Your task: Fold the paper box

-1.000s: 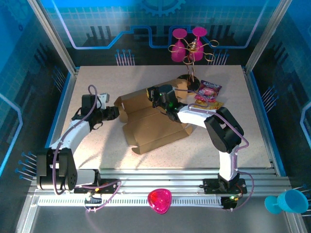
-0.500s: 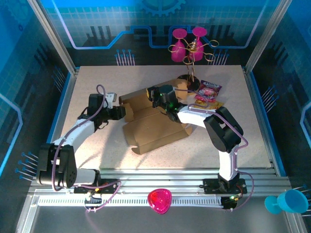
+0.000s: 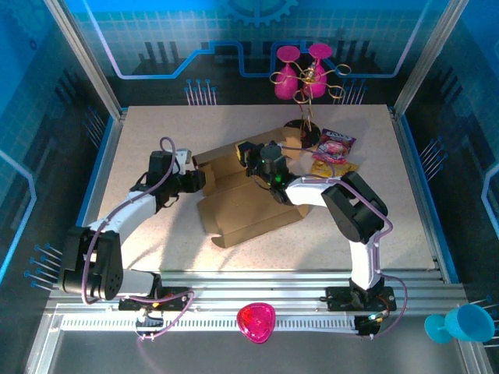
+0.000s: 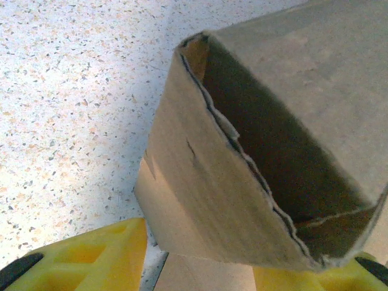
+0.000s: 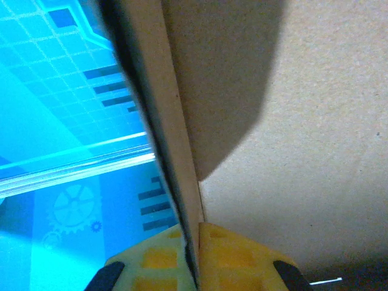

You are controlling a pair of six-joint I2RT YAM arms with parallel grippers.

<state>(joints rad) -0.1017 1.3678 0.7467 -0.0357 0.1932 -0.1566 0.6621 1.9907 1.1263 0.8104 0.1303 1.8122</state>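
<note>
The paper box (image 3: 245, 204), plain brown cardboard, lies partly folded in the middle of the table, its back and left walls raised. My left gripper (image 3: 196, 181) is at the box's left end. In the left wrist view it (image 4: 200, 276) stands open, and its yellow fingers (image 4: 97, 254) straddle the raised end wall (image 4: 200, 200) with a strip of table showing beside the left one. My right gripper (image 3: 253, 159) is at the back wall. In the right wrist view its two yellow fingers (image 5: 236, 257) are pinched together on the thin cardboard edge (image 5: 176, 139).
Snack bags (image 3: 334, 148) lie right of the box at the back. A wire stand with pink glasses (image 3: 302, 74) rises behind them. A pink object (image 3: 256, 321) sits on the front rail and a blue cup (image 3: 466, 323) at the far right.
My left gripper has moved right above the table, pushing the box's left end wall inward. The right gripper has kept its hold on the back wall, shifting only slightly.
</note>
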